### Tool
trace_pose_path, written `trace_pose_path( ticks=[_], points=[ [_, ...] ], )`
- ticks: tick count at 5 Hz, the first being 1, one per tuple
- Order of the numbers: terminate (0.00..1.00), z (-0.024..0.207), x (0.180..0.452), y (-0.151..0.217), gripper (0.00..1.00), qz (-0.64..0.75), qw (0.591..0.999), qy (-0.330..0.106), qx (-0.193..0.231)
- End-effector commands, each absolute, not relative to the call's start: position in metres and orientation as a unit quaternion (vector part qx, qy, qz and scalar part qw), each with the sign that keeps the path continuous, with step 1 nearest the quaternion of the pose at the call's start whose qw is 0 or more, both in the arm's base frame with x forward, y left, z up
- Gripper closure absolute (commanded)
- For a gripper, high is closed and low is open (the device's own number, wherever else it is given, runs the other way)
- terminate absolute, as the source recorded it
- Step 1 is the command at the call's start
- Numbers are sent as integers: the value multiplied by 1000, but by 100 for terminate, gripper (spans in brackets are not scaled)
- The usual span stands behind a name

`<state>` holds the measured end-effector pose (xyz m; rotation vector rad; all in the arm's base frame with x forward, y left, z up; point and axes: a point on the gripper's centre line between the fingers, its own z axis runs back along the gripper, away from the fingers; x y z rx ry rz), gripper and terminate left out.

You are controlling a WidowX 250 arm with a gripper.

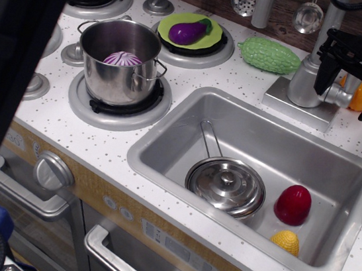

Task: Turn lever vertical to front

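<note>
The gripper (352,91) hung wide open around the lever (339,96), apparently not yet gripping, so the turn remained undone.

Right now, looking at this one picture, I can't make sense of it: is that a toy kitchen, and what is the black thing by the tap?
Yes, it looks like a play kitchen, seen from one camera above and in front. The black thing is the robot's gripper, a two-fingered claw on an arm coming in from the upper right. Its fingers hang open on either side of the short matte-silver lever that sticks out from the silver faucet body; it holds nothing.

On the white speckled counter a shiny steel pot sits on a burner with a purple-and-white striped ball inside. Behind it a purple eggplant lies on a green plate, and a bumpy green gourd lies near the faucet. In the grey sink are a steel lidded pan, a red rounded toy and a yellow ridged one.
</note>
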<state>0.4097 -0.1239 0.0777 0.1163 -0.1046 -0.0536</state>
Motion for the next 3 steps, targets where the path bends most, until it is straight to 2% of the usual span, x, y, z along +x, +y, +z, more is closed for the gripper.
trace_pose_path(
  ticks=[1, 2, 3],
  points=[
    [0, 78, 410, -124, 0, -27, 997, -52, 58],
    [0, 89, 417, -124, 0, -32, 990, -92, 104],
    [0, 97, 424, -124, 0, -48, 983, -126, 127]
  ],
)
